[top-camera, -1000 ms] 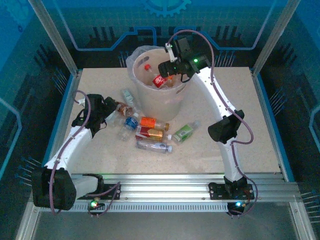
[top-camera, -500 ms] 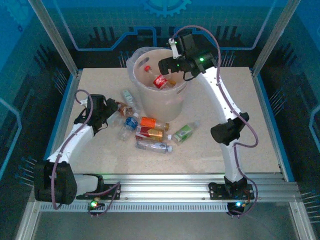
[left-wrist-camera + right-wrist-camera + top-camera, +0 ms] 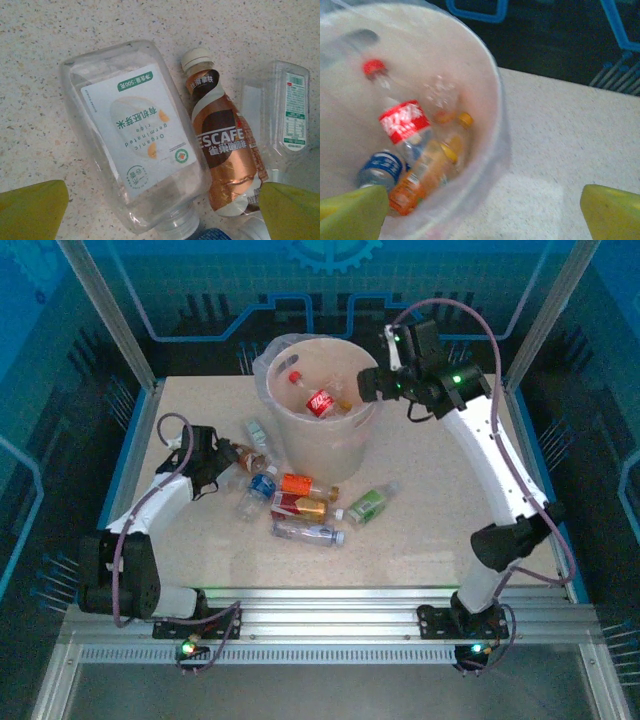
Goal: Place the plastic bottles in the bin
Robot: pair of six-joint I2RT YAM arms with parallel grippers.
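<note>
Moved since earlier: right gripper (image 3: 372, 385) had swung from above the bin (image 3: 320, 445) to just right of its rim; the right arm's elbow had shifted toward the lower right of the top view. The left arm had crept slightly up the frame.
Right gripper: fingers spread wide with nothing between them; in the right wrist view (image 3: 482, 215) the two green fingertips (image 3: 350, 212) sat in the lower corners.
Left gripper: in the top view (image 3: 222, 462) low over the left end of the bottle cluster; in the left wrist view (image 3: 160, 215) its green pads (image 3: 292, 210) stood well apart, gripping nothing.
Bin: upper centre of the table (image 3: 450, 470), upright, clear liner over the rim.
Inside the bin: red-labelled bottle (image 3: 402, 122) with a red cap, orange bottle (image 3: 420, 180) beside it, blue-labelled bottle (image 3: 380, 167) at lower left.
Under the left gripper: white-labelled clear bottle (image 3: 140, 145) lying tilted, brown-labelled bottle (image 3: 222, 150) just right of it, clear ribbed bottle (image 3: 280, 115) further right.
Rest of the cluster: below the bin in the top view lay an orange-labelled bottle (image 3: 305, 485), a red carton-like bottle (image 3: 298, 505), a green bottle (image 3: 368, 504) and a pale-labelled clear bottle (image 3: 310, 532).
</note>
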